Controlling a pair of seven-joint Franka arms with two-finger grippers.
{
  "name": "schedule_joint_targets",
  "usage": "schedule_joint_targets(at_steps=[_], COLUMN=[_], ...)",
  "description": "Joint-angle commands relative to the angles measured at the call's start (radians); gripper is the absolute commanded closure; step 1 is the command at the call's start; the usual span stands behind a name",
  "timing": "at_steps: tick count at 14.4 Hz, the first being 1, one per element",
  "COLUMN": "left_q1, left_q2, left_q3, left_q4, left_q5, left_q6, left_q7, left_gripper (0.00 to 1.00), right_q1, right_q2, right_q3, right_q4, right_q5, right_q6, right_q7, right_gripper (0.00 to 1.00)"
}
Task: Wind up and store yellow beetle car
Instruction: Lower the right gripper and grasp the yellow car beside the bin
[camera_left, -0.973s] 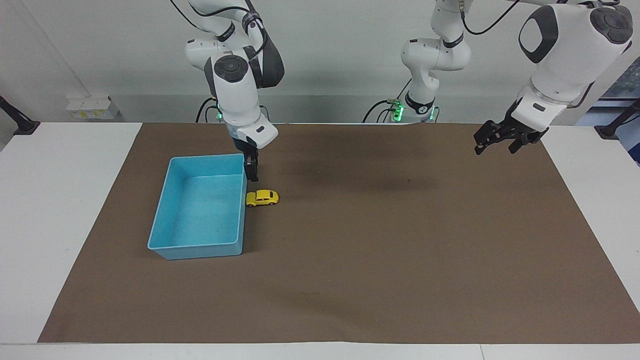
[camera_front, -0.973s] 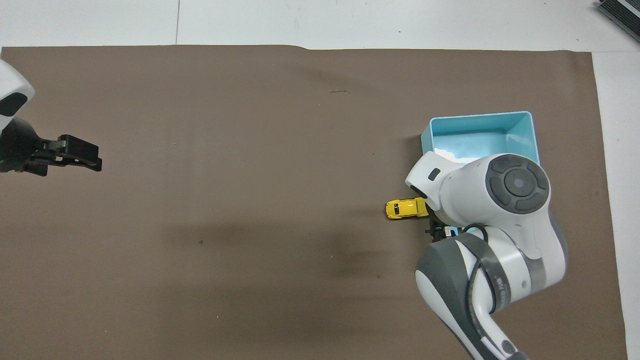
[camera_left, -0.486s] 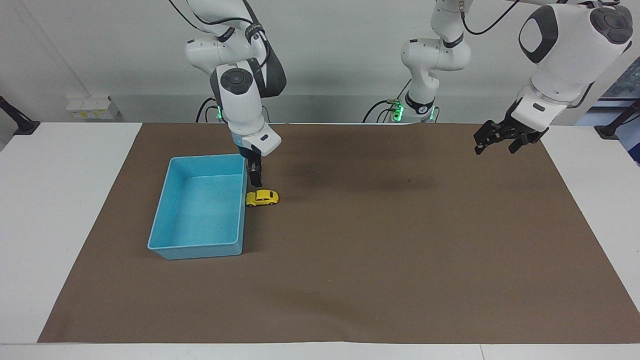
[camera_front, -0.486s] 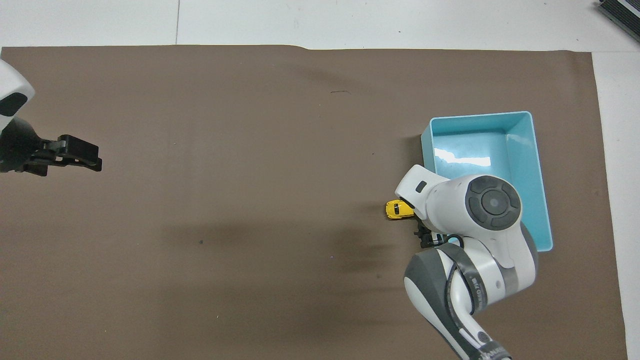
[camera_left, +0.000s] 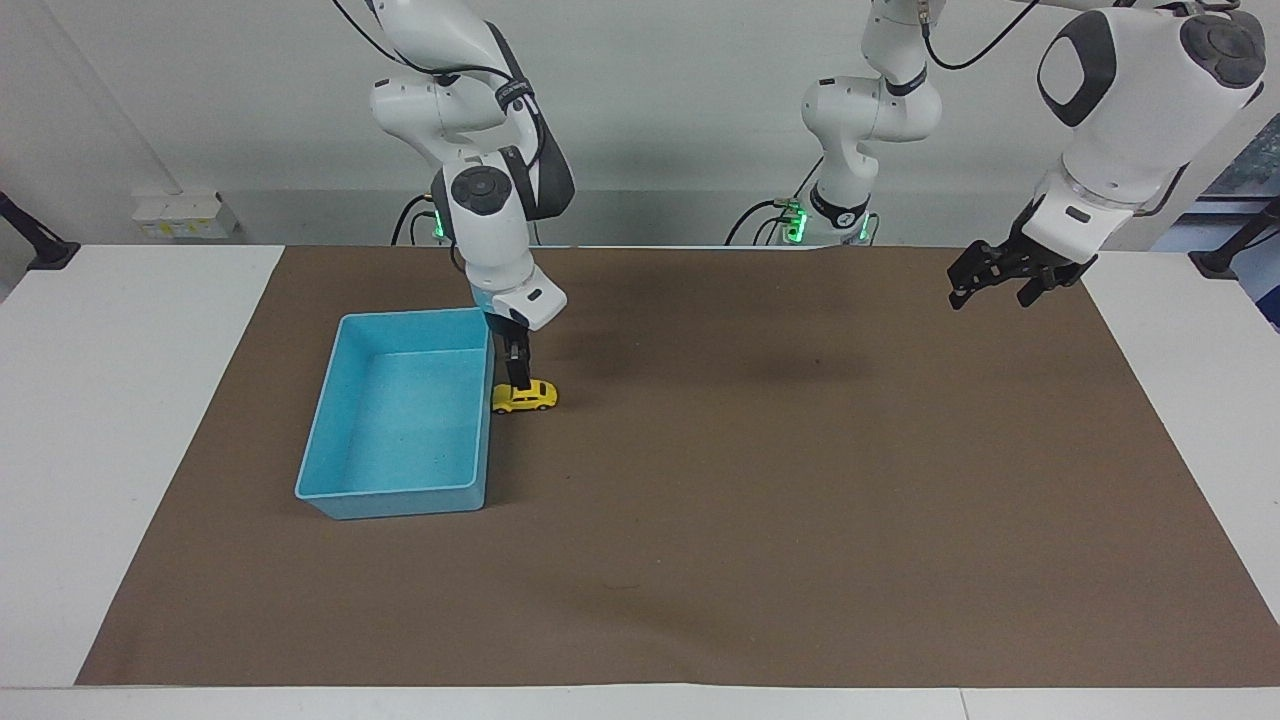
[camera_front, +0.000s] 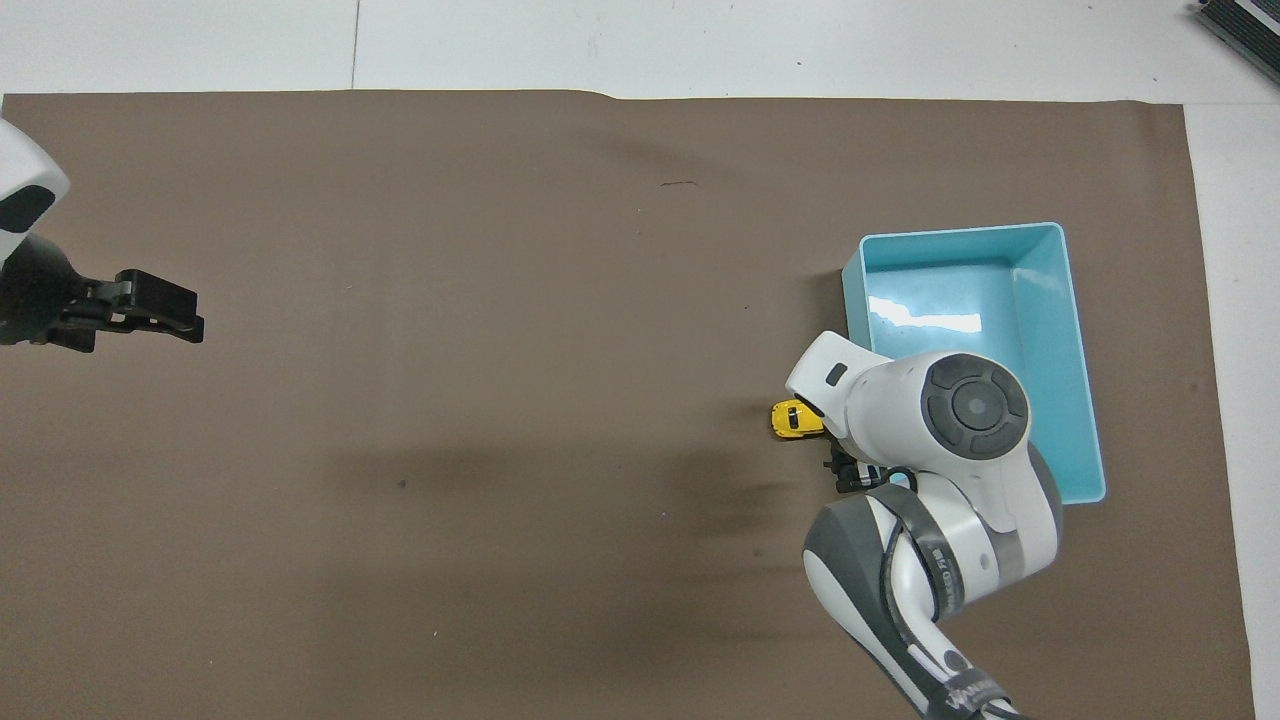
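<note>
Facing view shows the yellow beetle car (camera_left: 524, 397) left of centre in the frame, on the brown mat (camera_left: 760, 520) of the table, touching or just beside the long wall of the blue bin (camera_left: 400, 500). We see the right gripper (camera_left: 517, 376) directly above the car's roof, its tips at or just short of it; we cannot tell contact. Its fingers look narrow edge-on here, but we take them as spread, holding nothing.

For a good grasp we would straddle the car across its sides, keeping one finger clear of the bin wall, and settle low before closing so the rounded body does not squirt out.

In the overhead view most of the car shows, with one end hidden under the arm. At upper right of the facing view the left gripper (camera_left: 990, 275) waits open and empty.
</note>
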Motion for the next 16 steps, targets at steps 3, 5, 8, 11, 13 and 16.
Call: schedule_joint_targets(at_steps=[3,5,8,11,13,16], left_q1=[0.012,0.012,0.012,0.012,0.012,0.012], left_q2=[0.012,0.012,0.012,0.012,0.012,0.012], left_q3=[-0.005,-0.005,-0.005,-0.005,-0.005,-0.005], left_q4=[0.026,0.026,0.026,0.026,0.026,0.026], left_q5=[-0.006,-0.006,-0.006,-0.006,-0.006,-0.006], left_q6=[-0.023,-0.025,-0.023,-0.023,-0.023,-0.023], left_q7=[0.001,0.001,0.001,0.001,0.001,0.001], left_gripper=[0.00,0.00,0.00,0.00,0.00,0.00], right_q1=[-0.005,-0.004,0.001,0.033,0.053,0.059], right_q2=[0.026,0.026,0.029,0.043,0.044,0.044], right_q3=[0.000,-0.002,0.000,0.000,0.000,0.001], right_q4=[-0.006,-0.006,0.006,0.041,0.076,0.139], right_q5=[-0.017,-0.046,-0.047,-0.047,-0.047,-0.046], right_q6=[0.035,0.030,0.023,0.018,-0.017,-0.081], right_q7=[-0.029,-0.028,-0.022,0.003,0.046,0.067], right_gripper=[0.32,0.78,1.00,1.00,1.00,1.00])
